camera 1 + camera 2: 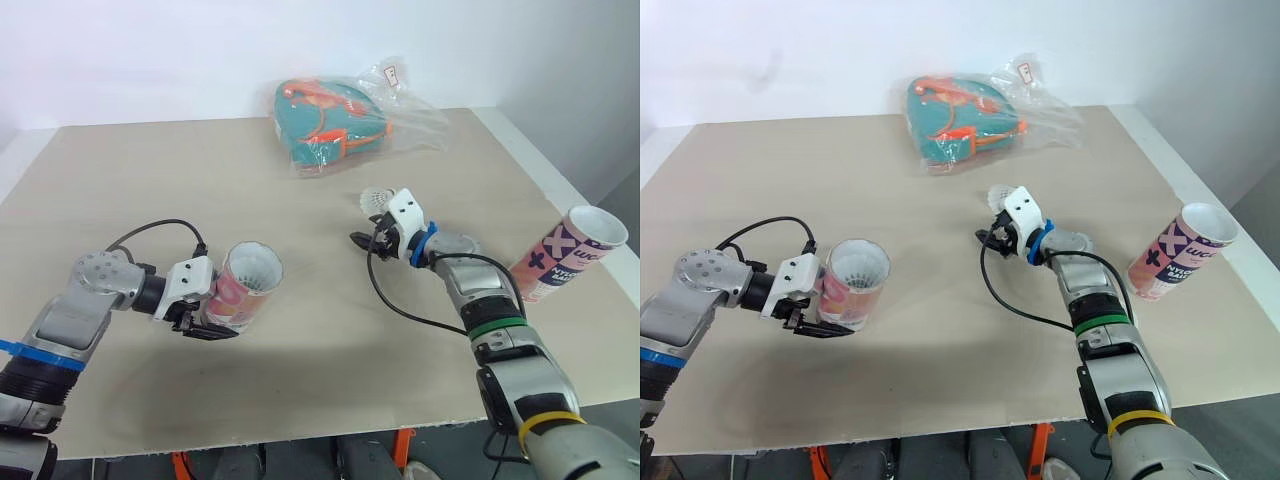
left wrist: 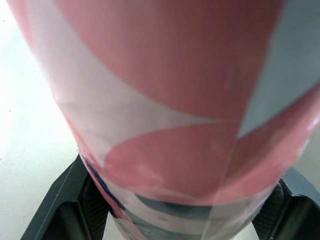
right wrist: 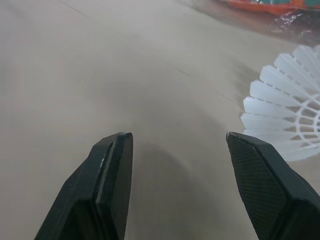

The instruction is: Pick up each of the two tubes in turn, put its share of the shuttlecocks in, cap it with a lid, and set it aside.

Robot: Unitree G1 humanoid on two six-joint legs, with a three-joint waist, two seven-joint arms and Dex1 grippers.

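Note:
My left gripper is shut on a pink and white tube, held low over the table with its open mouth tipped up toward me. In the left wrist view the tube sits clamped between both fingers. My right gripper hovers at the middle of the table, open with nothing between its fingers. A white shuttlecock lies on the table just beyond and beside it, apart from the fingers. A second tube, open-mouthed and upright, rests at the table's right edge.
A teal and orange bag in clear plastic wrap lies at the back of the beige table. The table's right edge runs close behind the second tube.

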